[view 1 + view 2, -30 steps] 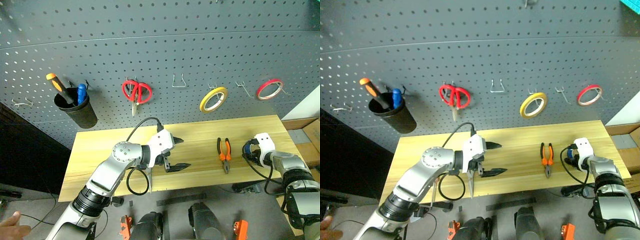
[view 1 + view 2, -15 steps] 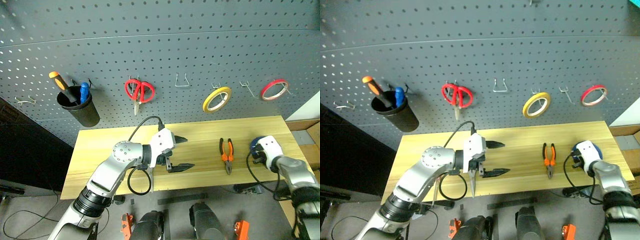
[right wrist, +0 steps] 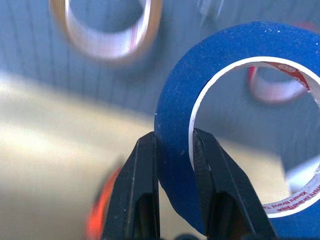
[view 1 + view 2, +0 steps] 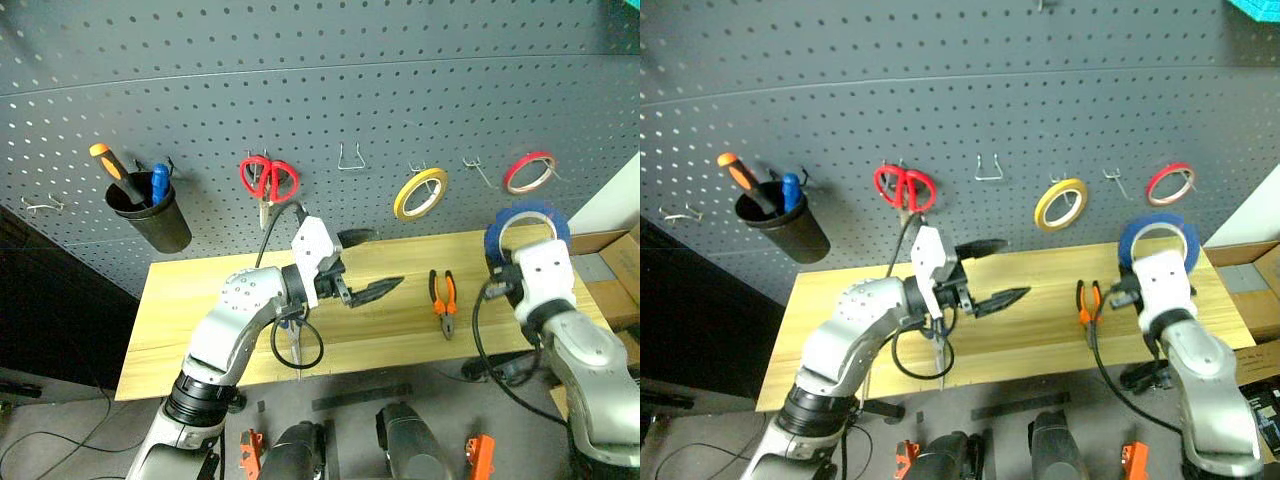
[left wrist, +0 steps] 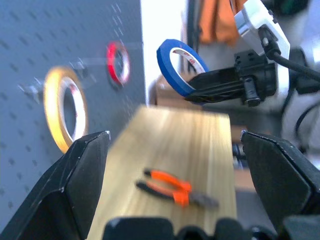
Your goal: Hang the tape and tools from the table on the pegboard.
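Right pincer (image 4: 519, 243) is clamped on the rim of the thin blue tape ring (image 4: 527, 226), mid-right of the frame, above the light wood tabletop (image 4: 200, 300). Left pincer (image 4: 362, 265) gapes empty. I'd line the ring's hole up with the free metal hook (image 4: 478, 174) on the dark grey pegboard (image 4: 300, 90), then slide on gently.

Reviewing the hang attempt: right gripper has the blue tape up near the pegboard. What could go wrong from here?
1. The right gripper pinches only the blue tape's lower band; the ring could twist or slip on approach.
2. The empty hook sits close between the yellow tape and red tape; a misaligned approach might knock either off.
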Tool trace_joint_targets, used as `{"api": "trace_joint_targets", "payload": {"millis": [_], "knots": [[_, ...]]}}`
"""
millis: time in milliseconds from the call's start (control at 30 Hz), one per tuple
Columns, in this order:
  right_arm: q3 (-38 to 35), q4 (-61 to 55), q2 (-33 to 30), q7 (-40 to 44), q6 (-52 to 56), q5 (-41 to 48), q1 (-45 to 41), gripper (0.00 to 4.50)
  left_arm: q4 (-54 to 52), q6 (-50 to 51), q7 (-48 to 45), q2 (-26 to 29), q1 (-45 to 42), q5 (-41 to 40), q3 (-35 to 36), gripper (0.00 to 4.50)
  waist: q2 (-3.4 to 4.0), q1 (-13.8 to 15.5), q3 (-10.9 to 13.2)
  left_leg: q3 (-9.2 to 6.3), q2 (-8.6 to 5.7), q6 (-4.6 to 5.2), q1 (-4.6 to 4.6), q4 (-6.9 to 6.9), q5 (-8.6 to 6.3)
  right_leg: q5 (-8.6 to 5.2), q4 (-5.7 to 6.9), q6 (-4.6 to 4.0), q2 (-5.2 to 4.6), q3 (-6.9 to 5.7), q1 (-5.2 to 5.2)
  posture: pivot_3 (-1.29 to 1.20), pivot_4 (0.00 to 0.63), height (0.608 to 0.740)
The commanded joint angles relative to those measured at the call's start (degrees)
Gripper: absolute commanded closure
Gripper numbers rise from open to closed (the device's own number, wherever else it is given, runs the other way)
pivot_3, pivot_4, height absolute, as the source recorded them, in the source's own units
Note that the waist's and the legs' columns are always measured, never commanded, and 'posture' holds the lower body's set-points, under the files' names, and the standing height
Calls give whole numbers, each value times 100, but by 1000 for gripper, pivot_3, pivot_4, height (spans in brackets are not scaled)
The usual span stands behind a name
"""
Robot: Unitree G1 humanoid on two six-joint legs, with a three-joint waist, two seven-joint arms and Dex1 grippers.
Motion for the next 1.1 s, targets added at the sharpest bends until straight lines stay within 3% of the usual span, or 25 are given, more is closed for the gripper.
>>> {"api": "trace_joint_targets", "payload": {"millis": [33,467,667,867,900,1100], "knots": [[-120,478,47,-67,-419,121,-603,4121,-284,62,27,11,-49,-200,84,0,-1,-1,0,2,2,-1,0,-2,0,0,-1,-1,1,-2,-1,-311,231,740],[11,3754,508,270,-1816,598,-2365,4122,-287,-70,45,152,-6,-71,-42,0,0,-52,0,56,15,6,-15,-11,-5,2,0,-6,-5,5,-44,-284,213,740],[120,3244,460,339,-1730,653,-1929,2144,-200,-205,34,220,63,54,-66,0,0,-49,0,58,15,7,-20,-11,-5,2,0,-6,-5,6,-50,-285,211,740],[127,1372,597,-169,-229,695,-622,233,379,-1236,-557,1007,184,996,-532,0,4,-29,-3,64,17,5,-23,-15,-6,3,6,-7,-6,8,-61,-287,212,740],[141,1205,631,-307,184,660,-476,20,489,-1359,-675,1130,209,1076,-578,0,5,-32,-4,67,17,5,-22,-13,-6,4,7,-9,-7,8,-62,-290,213,740],[196,1304,893,-885,2259,621,-662,20,1054,-1738,-1178,1537,173,1282,-665,0,7,-36,-5,76,21,4,-19,-11,-5,19,15,-27,-7,8,-75,-309,217,740]]}}
